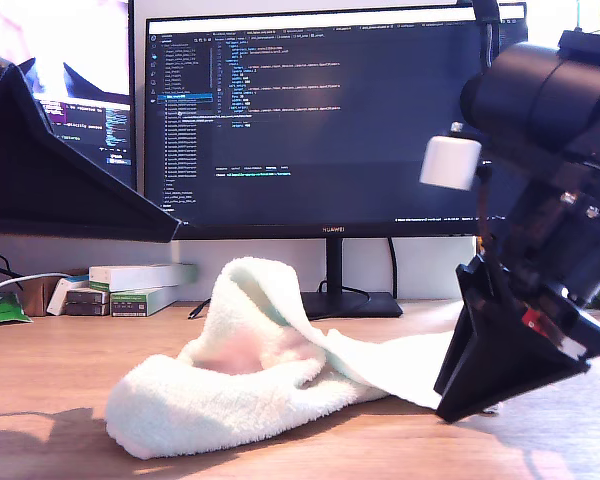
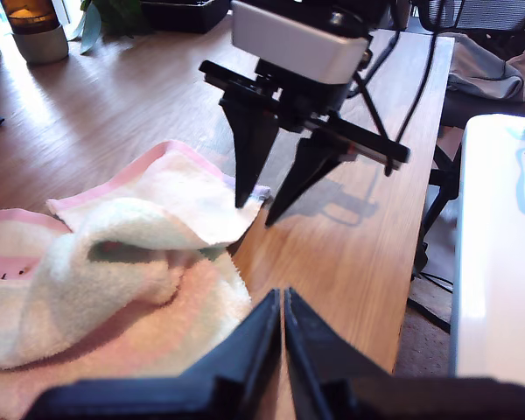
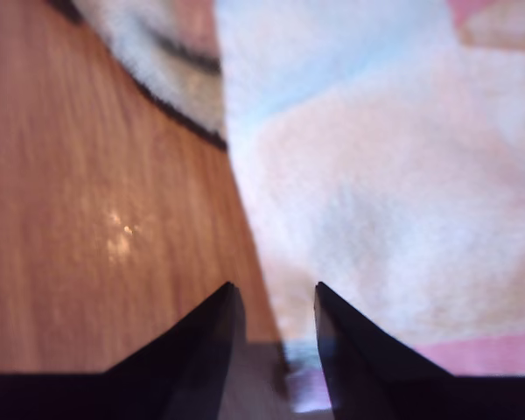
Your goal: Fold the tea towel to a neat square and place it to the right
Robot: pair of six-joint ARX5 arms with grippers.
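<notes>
Tea towel point(image 1: 250, 375): lies crumpled on the wooden table point(image 1: 50, 380), just in front of the monitor point(image 1: 310, 120)
My first gripper point(image 2: 283, 302): jaws pressed together, nothing between them, held off the towel
My second gripper point(image 3: 273, 302): jaws parted, tips straddling the towel's corner edge, not yet clamped

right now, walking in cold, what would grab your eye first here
The crumpled tea towel, heaped in a fluffy mound mid-desk. Next, my second gripper, jaws open, tips down at the towel's edge on the exterior view's right. Behind both, a big monitor full of code glows dark.
</notes>
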